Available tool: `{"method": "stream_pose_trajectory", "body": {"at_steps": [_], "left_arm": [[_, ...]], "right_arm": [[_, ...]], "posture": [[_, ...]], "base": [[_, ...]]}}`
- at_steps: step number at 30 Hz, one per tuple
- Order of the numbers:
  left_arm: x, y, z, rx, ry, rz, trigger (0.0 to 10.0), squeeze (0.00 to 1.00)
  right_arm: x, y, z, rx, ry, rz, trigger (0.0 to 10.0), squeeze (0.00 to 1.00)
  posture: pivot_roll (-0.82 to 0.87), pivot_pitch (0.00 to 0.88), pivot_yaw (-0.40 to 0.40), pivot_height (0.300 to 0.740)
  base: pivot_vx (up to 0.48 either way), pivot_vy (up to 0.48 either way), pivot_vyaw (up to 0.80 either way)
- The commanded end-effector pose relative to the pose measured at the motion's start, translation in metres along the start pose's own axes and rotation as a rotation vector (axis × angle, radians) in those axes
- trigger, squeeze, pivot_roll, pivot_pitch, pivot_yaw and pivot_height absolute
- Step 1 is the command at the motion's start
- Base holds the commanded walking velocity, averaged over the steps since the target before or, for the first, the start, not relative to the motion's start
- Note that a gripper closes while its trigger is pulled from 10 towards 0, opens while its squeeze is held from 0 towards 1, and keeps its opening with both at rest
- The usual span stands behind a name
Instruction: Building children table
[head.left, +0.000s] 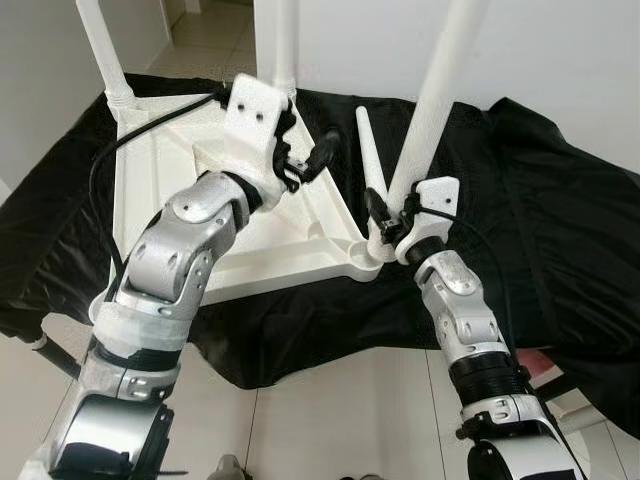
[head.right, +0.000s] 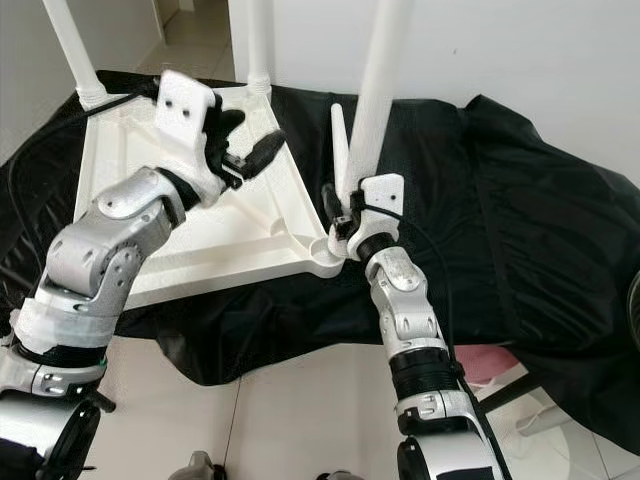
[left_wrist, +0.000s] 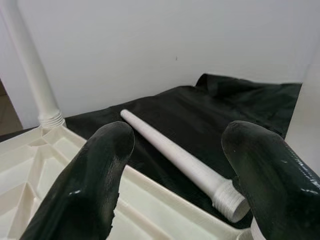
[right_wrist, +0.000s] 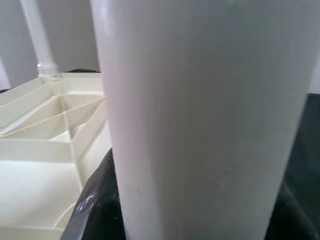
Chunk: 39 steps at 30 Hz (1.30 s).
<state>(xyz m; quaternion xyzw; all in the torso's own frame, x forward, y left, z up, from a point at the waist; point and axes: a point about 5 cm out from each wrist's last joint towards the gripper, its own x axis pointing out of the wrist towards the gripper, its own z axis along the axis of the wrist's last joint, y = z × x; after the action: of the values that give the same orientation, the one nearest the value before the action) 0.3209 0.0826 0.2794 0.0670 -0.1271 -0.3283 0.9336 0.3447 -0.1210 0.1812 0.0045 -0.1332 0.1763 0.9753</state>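
Tabletop (head.left: 250, 240) of white plastic lay upside down on a black sheet (head.left: 560, 230), its ribbed underside facing up, and served as the landmark for everything else. Two legs stood upright in its corner sockets: one at the far-left corner (head.left: 103, 50) and one at the far-right corner (head.left: 282, 45); a third leg (head.left: 440, 90) was held beside the near-right socket, leaning slightly to the right as it rose. The right gripper (head.left: 385, 222) was at the base of that third leg, just above the near-right corner socket (head.left: 368, 262), its black fingers pressed against the leg's sides and pinching it; in the right wrist view the leg (right_wrist: 200, 120) ran straight up between the dark fingers (right_wrist: 95, 210), with the tabletop's ribs (right_wrist: 55, 130) beside it. A fourth, loose leg (head.left: 370, 155) lay on the black sheet just beside the tabletop's right edge, its threaded end (left_wrist: 230, 200) nearest that edge and its narrow tip pointing away towards the wall (head.left: 560, 50). The left gripper (head.left: 305, 160) hovered over the right-hand part of the tabletop, near its right edge, with its fingers spread apart and nothing between them; the left wrist view looked between those fingers (left_wrist: 95, 185) at the loose leg beyond. No brand mark, label or writing could be read on any part. White floor tiles (head.left: 350, 420) lay below the near edge of the tabletop.
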Motion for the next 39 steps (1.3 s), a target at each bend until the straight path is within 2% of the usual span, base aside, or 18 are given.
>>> {"method": "stream_pose_trajectory", "body": {"at_steps": [1,11,18,24,31,39], "left_arm": [[-0.003,-0.009,-0.001,0.033,-0.008,-0.08,10.0,0.0],[-0.007,-0.007,-0.004,0.031,-0.004,-0.052,10.0,0.0],[-0.009,-0.008,-0.005,0.029,-0.006,-0.034,10.0,0.0],[-0.011,-0.007,-0.005,0.03,-0.008,-0.021,10.0,0.0],[-0.013,-0.007,-0.006,0.035,-0.006,-0.011,10.0,0.0],[-0.013,-0.005,-0.006,0.03,-0.006,0.001,10.0,0.0]], "right_arm": [[-0.007,0.001,-0.01,0.007,0.019,0.026,10.0,0.0],[-0.013,0.003,-0.021,-0.018,0.043,0.081,10.0,0.0],[-0.004,0.005,-0.023,-0.01,0.048,0.121,10.0,0.0],[0.006,0.01,-0.029,-0.011,0.107,0.148,10.0,0.0],[0.01,0.012,-0.034,0.003,0.15,0.17,10.0,0.0],[0.004,0.011,-0.042,-0.109,0.159,0.211,10.0,0.0]], "posture": [[0.07,0.085,-0.07,0.74],[0.08,0.084,-0.082,0.74],[0.09,0.076,-0.096,0.74],[0.1,0.071,-0.099,0.74],[0.1,0.064,-0.104,0.74],[0.1,0.06,-0.101,0.74]], "base": [[0.0,0.0,0.0],[0.0,0.0,0.0],[0.0,0.0,0.0],[0.0,0.0,0.0],[0.0,0.0,0.0],[0.0,0.0,0.0]]}}
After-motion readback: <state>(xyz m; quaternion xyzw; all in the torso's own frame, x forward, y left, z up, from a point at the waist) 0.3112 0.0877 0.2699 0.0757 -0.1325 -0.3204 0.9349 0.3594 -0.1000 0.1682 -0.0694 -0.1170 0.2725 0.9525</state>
